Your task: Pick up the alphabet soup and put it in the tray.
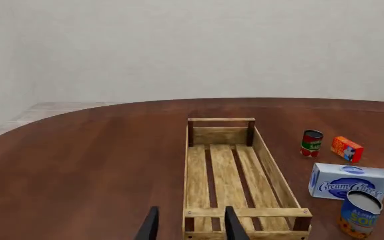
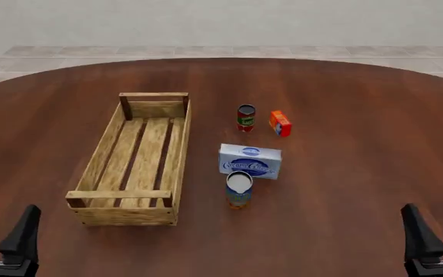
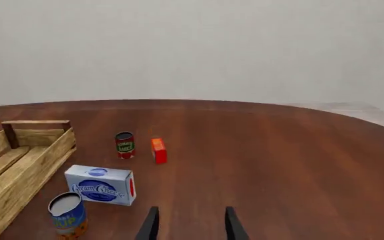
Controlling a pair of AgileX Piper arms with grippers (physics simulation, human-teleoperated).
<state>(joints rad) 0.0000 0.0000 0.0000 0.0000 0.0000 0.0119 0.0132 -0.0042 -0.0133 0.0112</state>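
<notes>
The alphabet soup [image 2: 239,190] is a small can with a pale top and a blue label turning orange at the base. It stands upright on the table just right of the tray [image 2: 102,156], a long light wooden slatted crate that holds nothing. The can also shows in the wrist views as alphabet soup [image 1: 360,214] and alphabet soup [image 3: 68,215]. My left gripper [image 2: 2,231] sits open at the near left edge, close to the tray's near end. My right gripper [image 2: 437,228] sits open at the near right, well apart from the can.
A blue and white cream cheese box [image 2: 250,161] lies just behind the soup. Farther back stand a red can with a green label [image 2: 246,118] and a small orange box [image 2: 281,123]. The round brown table [image 2: 345,115] ends at a tiled floor.
</notes>
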